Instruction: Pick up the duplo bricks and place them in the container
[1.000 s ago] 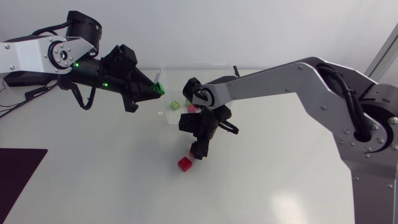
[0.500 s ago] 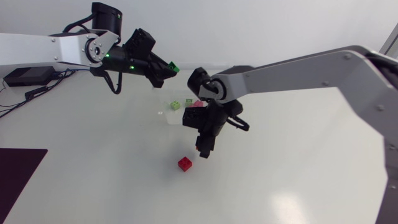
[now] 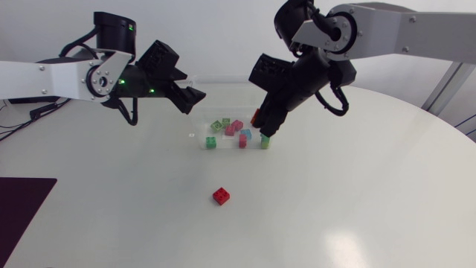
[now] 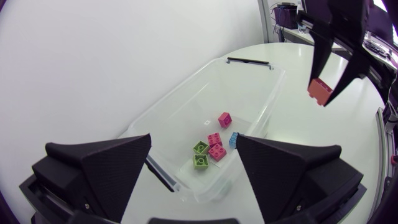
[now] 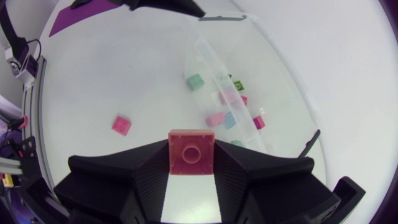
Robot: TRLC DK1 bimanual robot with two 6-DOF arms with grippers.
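- Left gripper: we log it raised over the table, fingers spread with nothing between them. The container lies ahead of and below it.
- Container: clear, its long axis running away from the left gripper. Green, pink and blue bricks lie at its nearer end.
- Red brick: flat on the table, studs up, well apart from the container and both grippers.
- Right gripper: clenched on an orange-red brick, pinched at the fingertips from two sides. The brick is squarish and we see no clear long axis. A round-marked face is turned toward the wrist, and it is held aloft by the container's right side.
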